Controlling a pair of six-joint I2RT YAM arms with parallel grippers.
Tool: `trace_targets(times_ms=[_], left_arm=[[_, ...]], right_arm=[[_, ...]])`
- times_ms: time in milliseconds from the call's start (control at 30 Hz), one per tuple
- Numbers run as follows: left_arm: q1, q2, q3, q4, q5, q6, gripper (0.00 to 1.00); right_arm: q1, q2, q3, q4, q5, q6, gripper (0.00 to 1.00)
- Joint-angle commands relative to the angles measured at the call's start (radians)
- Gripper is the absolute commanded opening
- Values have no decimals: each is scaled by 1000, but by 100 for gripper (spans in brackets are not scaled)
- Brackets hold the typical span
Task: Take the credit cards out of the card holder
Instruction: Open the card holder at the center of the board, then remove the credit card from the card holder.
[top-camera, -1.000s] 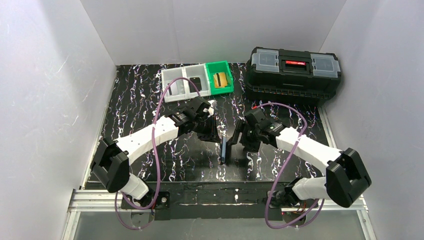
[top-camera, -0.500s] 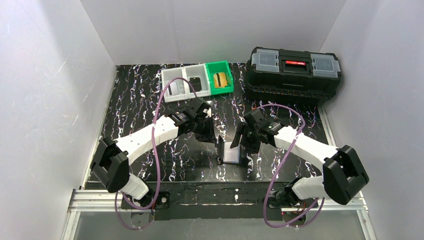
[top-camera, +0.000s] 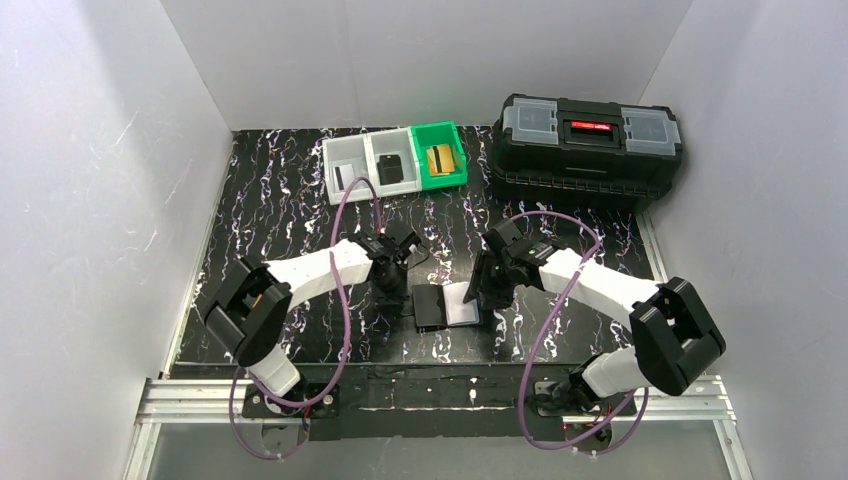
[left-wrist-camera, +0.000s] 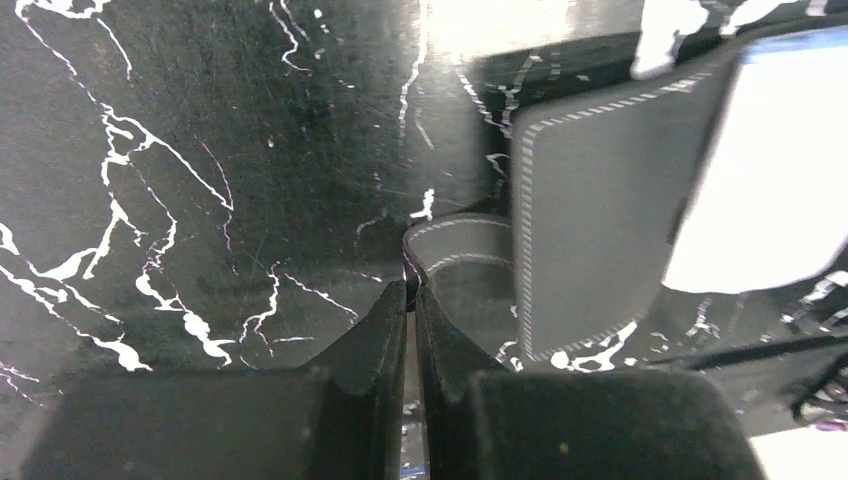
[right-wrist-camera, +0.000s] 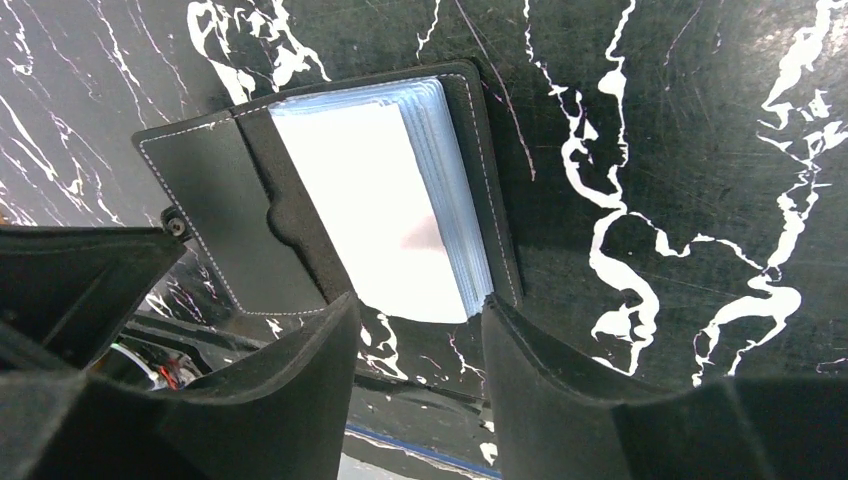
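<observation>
Overhead, the card holder (top-camera: 446, 305) lies open and flat between my left gripper (top-camera: 400, 285) and right gripper (top-camera: 478, 291); the toolbox (top-camera: 590, 140) label is too small to read. Left wrist: my jaws are together at the holder's tab (left-wrist-camera: 455, 245), which I should pin down. Right wrist: my jaws stand apart over the pale pockets (right-wrist-camera: 380, 200); for any credit cards left inside, I'd nip an edge and slide along the sleeve. No writing shows.
</observation>
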Motion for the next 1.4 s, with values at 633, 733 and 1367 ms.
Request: trace_targets(times_ms=[633, 733, 1367], left_arm=[[2, -112, 135, -66, 52, 65, 34], [0, -104, 157, -33, 110, 64, 33], [-5, 167, 85, 109, 115, 59, 0]], right_arm=[[14, 68, 68, 0, -4, -29, 25], [18, 84, 81, 2, -3, -29, 23], [77, 199, 103, 15, 1, -30, 16]])
